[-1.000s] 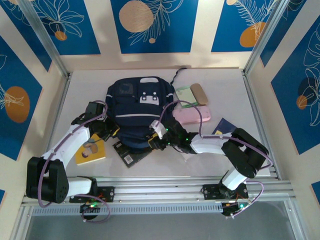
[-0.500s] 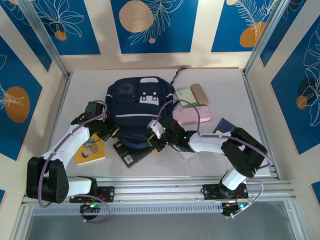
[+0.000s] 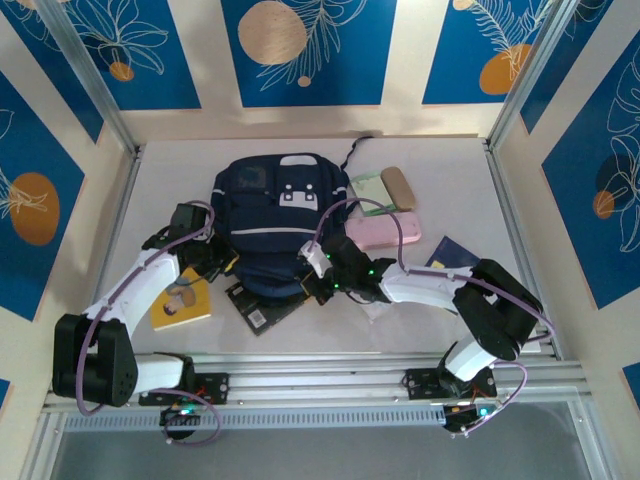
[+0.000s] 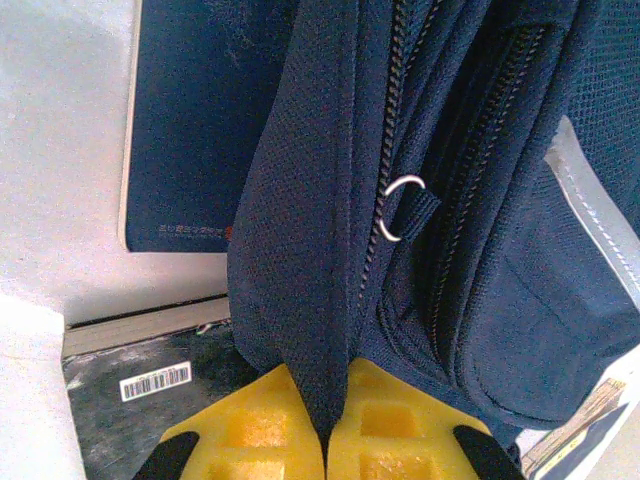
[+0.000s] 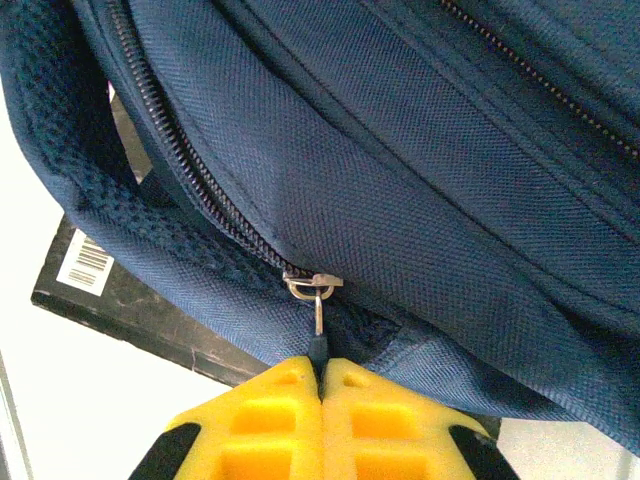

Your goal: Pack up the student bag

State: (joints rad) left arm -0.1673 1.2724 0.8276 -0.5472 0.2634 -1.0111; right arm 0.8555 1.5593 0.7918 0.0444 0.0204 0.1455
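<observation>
Grey table: student bag lying flat; L gripper pinches its fabric, R gripper clamped on zip pull.

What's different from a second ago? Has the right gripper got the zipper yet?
The right gripper edged slightly along the near edge of the student bag and closed on the zipper pull. The left gripper stays clamped on a fold of the bag's fabric. The bag and the books beside it have not moved.

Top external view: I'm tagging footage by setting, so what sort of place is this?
Likely a robot test cell: aluminium frame, printed blue wall panels, left arm and right arm bolted to a rail.
</observation>
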